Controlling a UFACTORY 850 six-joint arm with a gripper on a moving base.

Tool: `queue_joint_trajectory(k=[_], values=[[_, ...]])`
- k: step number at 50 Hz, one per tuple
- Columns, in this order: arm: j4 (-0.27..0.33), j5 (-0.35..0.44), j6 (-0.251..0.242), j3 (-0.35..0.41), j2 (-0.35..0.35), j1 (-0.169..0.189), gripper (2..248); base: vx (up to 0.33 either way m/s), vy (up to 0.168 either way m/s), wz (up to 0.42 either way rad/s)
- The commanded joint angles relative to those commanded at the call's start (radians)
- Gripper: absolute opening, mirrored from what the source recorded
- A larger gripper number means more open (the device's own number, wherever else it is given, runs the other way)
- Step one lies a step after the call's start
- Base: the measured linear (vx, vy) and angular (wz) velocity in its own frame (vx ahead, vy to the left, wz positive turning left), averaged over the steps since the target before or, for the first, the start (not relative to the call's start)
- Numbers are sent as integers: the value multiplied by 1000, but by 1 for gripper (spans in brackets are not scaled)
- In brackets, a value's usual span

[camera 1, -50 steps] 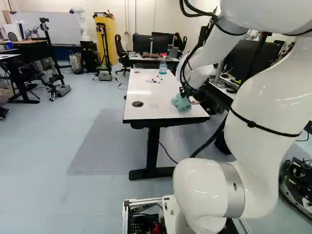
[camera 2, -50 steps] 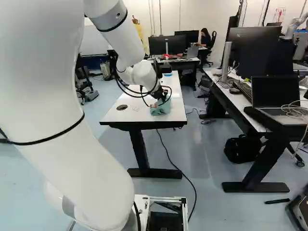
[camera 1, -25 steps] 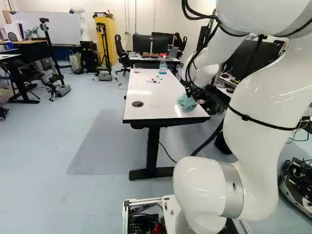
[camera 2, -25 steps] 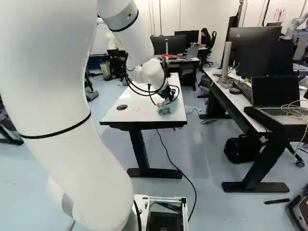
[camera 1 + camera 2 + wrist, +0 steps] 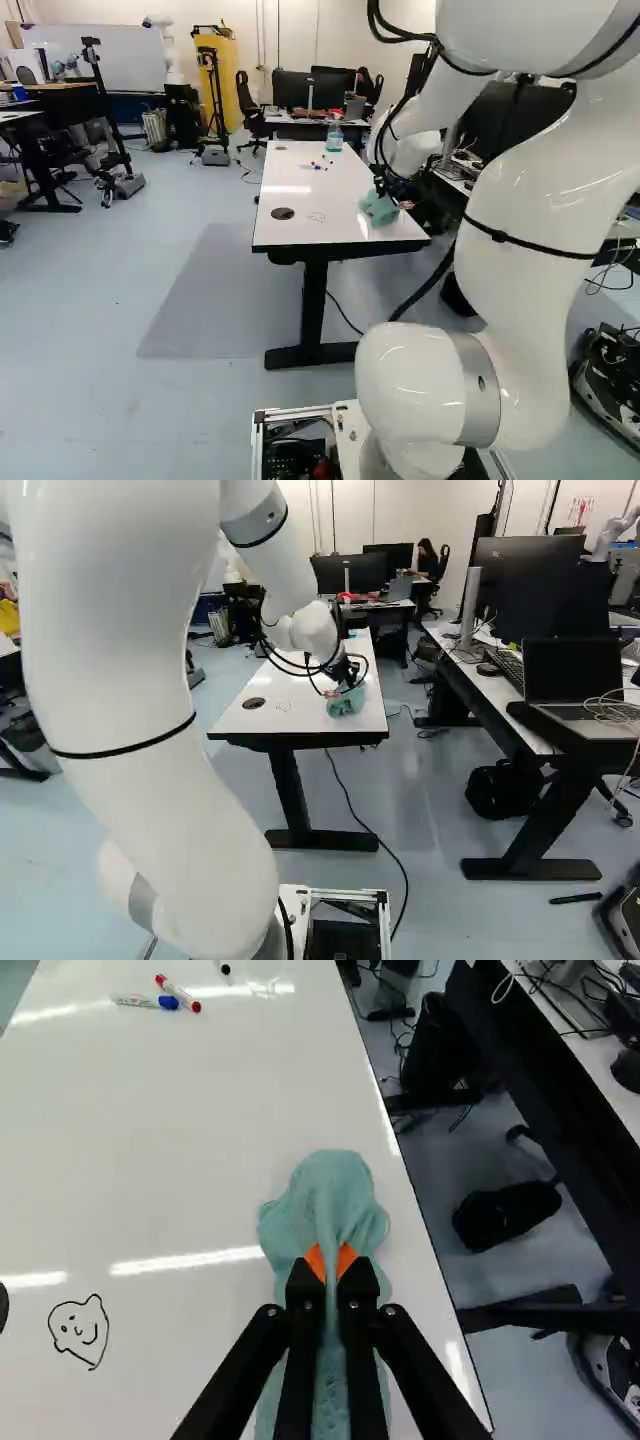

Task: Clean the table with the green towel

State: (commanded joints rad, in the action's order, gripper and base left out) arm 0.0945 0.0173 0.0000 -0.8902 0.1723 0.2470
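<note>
Though shiny, tbl (image 5: pixel 180 1190) w/ face doodle (image 5: pixel 80 1330), claw (image 5: pixel 346 686) tight on towel (image 5: pixel 330 1195), desk (image 5: pixel 488 686) nearby.

The towel (image 5: pixel 325 1190) is a plain, soft blue-green. The jaws are black with bright orange pads (image 5: pixel 346 1258). The arm (image 5: pixel 535 190) is glossy white, with black bands and a silver-grey ring. The desk (image 5: pixel 150 1160) has a shiny white top, black edges and black legs; on its top, a smiling face (image 5: pixel 79 1330) is drawn in black line. White-barrelled markers (image 5: pixel 180 993) show red and blue caps. The floor (image 5: pixel 180 400) is pale blue-grey.
</note>
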Motion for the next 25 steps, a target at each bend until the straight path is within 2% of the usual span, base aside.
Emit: queue_joint_trajectory(k=[25], values=[[0, 0, 0, -19, 17, -82, 30, 0, 0, 0]])
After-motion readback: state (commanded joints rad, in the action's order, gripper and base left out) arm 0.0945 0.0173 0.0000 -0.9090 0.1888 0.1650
